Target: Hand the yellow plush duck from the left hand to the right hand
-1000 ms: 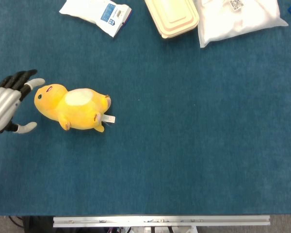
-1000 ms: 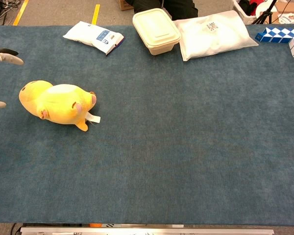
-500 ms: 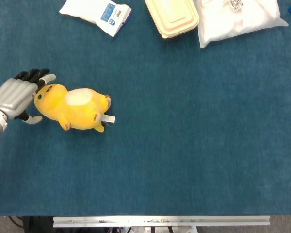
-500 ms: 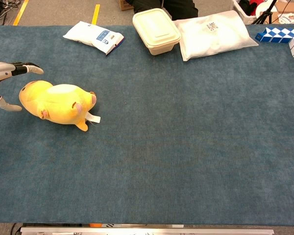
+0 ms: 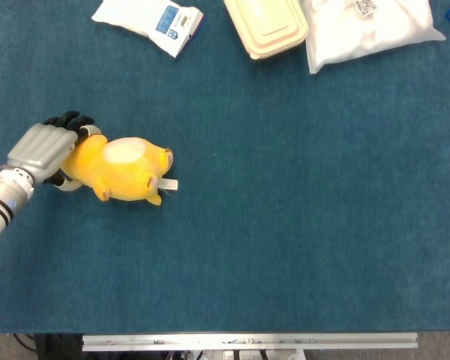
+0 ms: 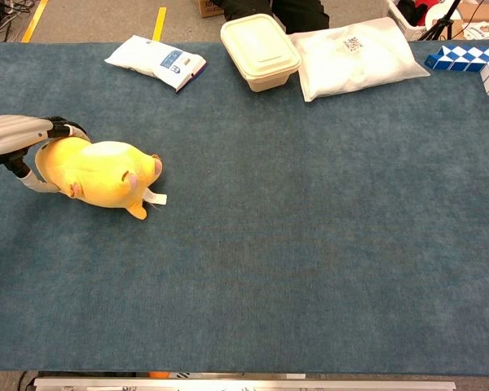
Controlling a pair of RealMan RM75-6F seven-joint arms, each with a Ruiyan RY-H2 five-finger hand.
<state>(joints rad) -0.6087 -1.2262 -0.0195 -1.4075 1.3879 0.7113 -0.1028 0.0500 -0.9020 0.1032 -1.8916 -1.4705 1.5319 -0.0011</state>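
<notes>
The yellow plush duck [image 5: 124,169] lies on its side on the blue table cloth at the left, white belly up, a small tag at its tail end. In the chest view the duck [image 6: 102,171] shows the same way. My left hand [image 5: 49,146] covers the duck's head from the left, dark fingertips over the far side and the thumb at the near side. The hand's fingers are still spread around the head, and the duck rests on the table. In the chest view the left hand [image 6: 16,134] enters from the left edge. My right hand is in neither view.
Along the far edge lie a white packet [image 5: 150,19], a cream lidded container [image 5: 266,26] and a white bag [image 5: 367,26]. A blue and white folding toy [image 6: 464,61] sits at the far right. A metal rail [image 5: 247,341] marks the table's near edge.
My left hand has moved right from beside the duck onto its head, fingers now on both sides of it. The duck has shifted very slightly to the right.
</notes>
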